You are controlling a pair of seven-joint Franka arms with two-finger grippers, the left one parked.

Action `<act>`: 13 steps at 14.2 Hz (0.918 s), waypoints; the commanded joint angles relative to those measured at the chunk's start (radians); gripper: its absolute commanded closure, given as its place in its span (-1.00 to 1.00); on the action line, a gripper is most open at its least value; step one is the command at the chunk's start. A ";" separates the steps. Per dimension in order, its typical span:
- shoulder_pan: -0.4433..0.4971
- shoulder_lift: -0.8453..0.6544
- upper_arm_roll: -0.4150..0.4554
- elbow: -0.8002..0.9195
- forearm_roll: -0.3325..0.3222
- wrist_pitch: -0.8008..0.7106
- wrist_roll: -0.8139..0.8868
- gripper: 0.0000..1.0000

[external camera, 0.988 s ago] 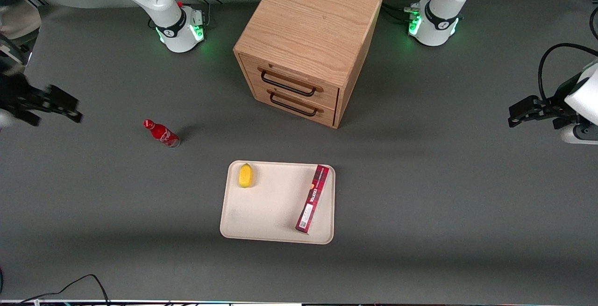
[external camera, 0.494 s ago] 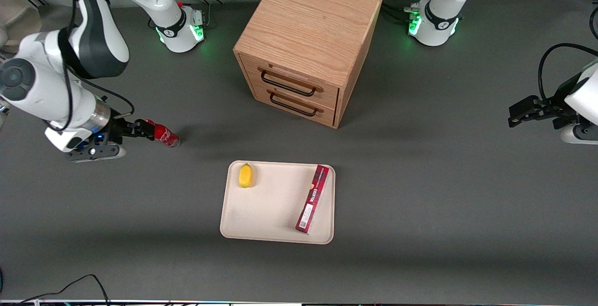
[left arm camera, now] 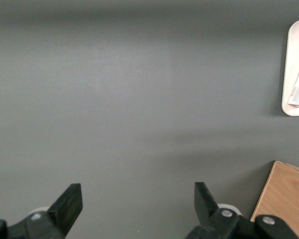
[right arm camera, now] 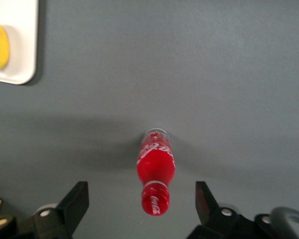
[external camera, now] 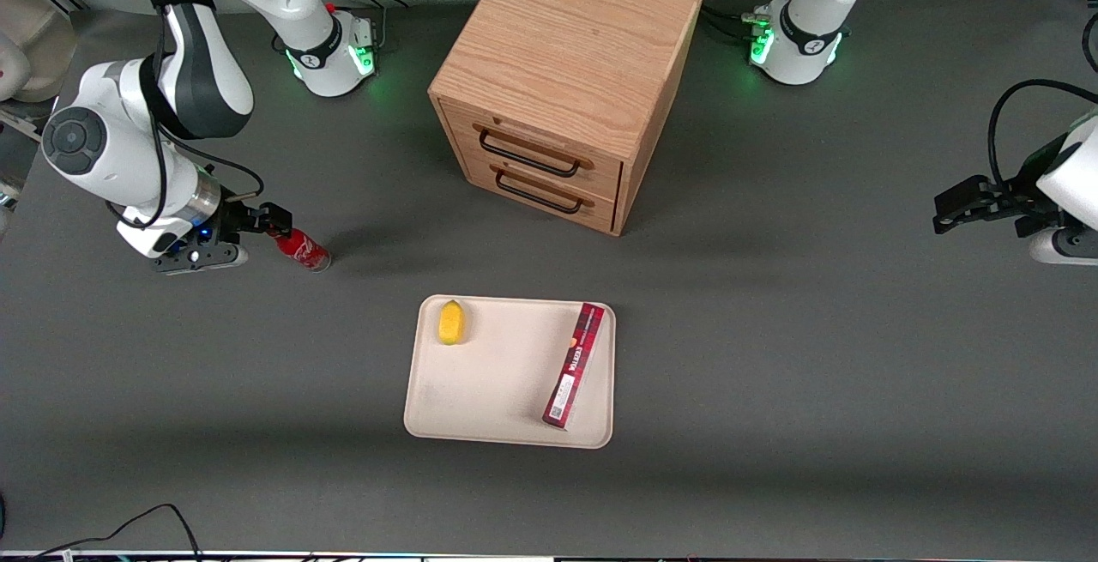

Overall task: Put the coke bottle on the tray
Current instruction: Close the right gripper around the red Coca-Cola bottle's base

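The coke bottle (external camera: 298,246), small, slim and red with a white script logo and red cap, stands on the grey table toward the working arm's end. In the right wrist view the coke bottle (right arm camera: 155,176) is seen from above, its cap between my two open fingers (right arm camera: 77,201) without touching them. My right gripper (external camera: 276,220) is open and sits over the bottle's cap. The beige tray (external camera: 480,390) lies nearer the front camera, toward the table's middle. A corner of the tray (right arm camera: 25,59) shows in the right wrist view.
A yellow lemon (external camera: 451,322) and a long dark-red box (external camera: 574,365) lie on the tray. A wooden drawer cabinet (external camera: 566,81) with two drawers stands farther from the front camera than the tray. A cable (external camera: 129,523) lies at the table's front edge.
My right arm has swung in from the table's end to the bottle. The gripper has come over the cap. The bottle, tray, lemon and box have not moved.
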 commanded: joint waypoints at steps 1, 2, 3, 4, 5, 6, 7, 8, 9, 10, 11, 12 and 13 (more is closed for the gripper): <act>-0.005 -0.035 -0.008 -0.104 0.007 0.093 -0.032 -0.39; -0.005 -0.035 -0.008 -0.127 0.009 0.115 -0.032 -0.15; -0.005 -0.035 -0.008 -0.139 0.009 0.127 -0.032 0.11; -0.005 -0.035 -0.008 -0.139 0.010 0.129 -0.032 0.33; -0.005 -0.033 -0.008 -0.139 0.010 0.129 -0.032 0.53; -0.005 -0.033 -0.008 -0.138 0.010 0.129 -0.032 0.94; -0.004 -0.032 -0.006 -0.130 0.010 0.126 -0.029 1.00; 0.001 -0.030 0.001 -0.117 0.010 0.124 -0.016 1.00; 0.005 -0.023 0.009 -0.079 0.012 0.120 -0.007 1.00; 0.010 0.000 0.024 -0.007 0.013 0.098 0.031 1.00; 0.012 0.043 0.058 0.105 0.013 0.027 0.077 1.00; 0.015 0.106 0.083 0.244 0.013 -0.059 0.121 1.00; 0.044 0.170 0.084 0.372 0.013 -0.130 0.146 1.00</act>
